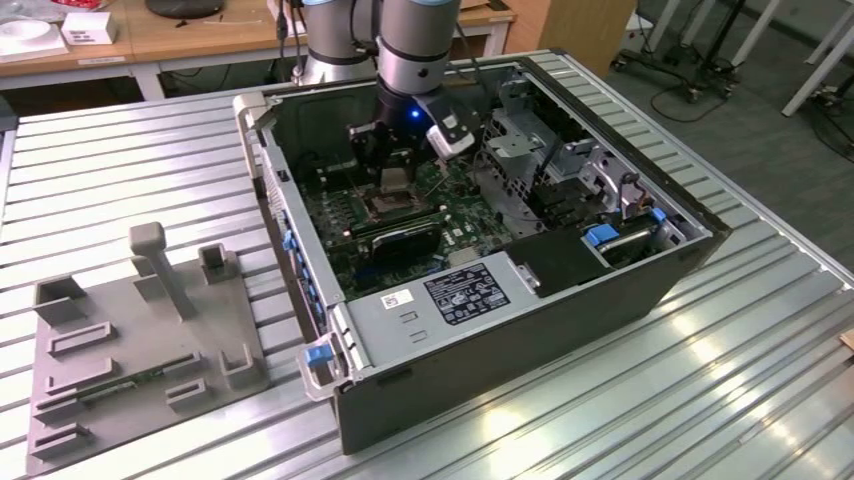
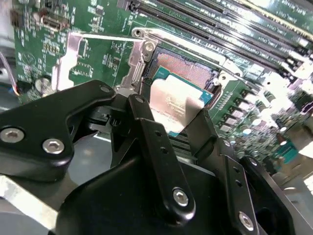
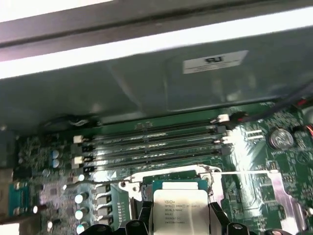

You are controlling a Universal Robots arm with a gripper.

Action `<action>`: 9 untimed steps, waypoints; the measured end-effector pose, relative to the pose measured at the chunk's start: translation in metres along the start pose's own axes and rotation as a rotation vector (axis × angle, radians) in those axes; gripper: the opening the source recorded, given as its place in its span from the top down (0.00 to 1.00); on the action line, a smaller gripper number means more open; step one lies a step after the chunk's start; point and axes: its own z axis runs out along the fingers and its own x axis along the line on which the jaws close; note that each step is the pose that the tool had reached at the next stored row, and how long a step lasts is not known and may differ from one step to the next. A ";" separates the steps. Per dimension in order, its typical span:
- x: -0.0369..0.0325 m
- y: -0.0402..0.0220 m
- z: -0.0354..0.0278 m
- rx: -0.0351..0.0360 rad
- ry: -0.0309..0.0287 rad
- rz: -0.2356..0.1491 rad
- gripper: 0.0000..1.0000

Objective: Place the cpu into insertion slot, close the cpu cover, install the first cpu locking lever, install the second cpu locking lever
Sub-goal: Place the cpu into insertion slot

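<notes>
My gripper (image 1: 395,166) hangs inside the open computer case, over the green motherboard (image 1: 461,215). It is shut on the cpu (image 2: 172,104), a pale silver square chip held by two opposite edges between the black fingers (image 2: 146,127). The cpu (image 3: 178,210) is tilted just above the insertion slot (image 2: 185,68), whose dark pin field shows beyond the chip's far edge. The cpu cover (image 2: 67,58) is swung open beside the slot and shows as a silver plate (image 3: 284,195) in the first wrist view. A thin locking lever (image 2: 105,36) stands raised along the slot's edge.
Long black memory slots (image 3: 151,138) run just beyond the slot. Case walls (image 1: 274,175) and a drive cage (image 1: 534,150) close in around the arm. A grey fixture plate (image 1: 134,350) with upright blocks lies on the slatted table at the exterior view's left.
</notes>
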 end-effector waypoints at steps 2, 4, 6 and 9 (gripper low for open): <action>0.0000 0.0000 0.0002 -0.0006 -0.0049 0.036 0.46; 0.0000 0.0000 0.0003 -0.0013 -0.0098 0.071 0.46; 0.0000 -0.0001 0.0004 -0.0019 -0.0150 0.109 0.46; 0.0000 -0.0001 0.0006 -0.0027 -0.0223 0.162 0.46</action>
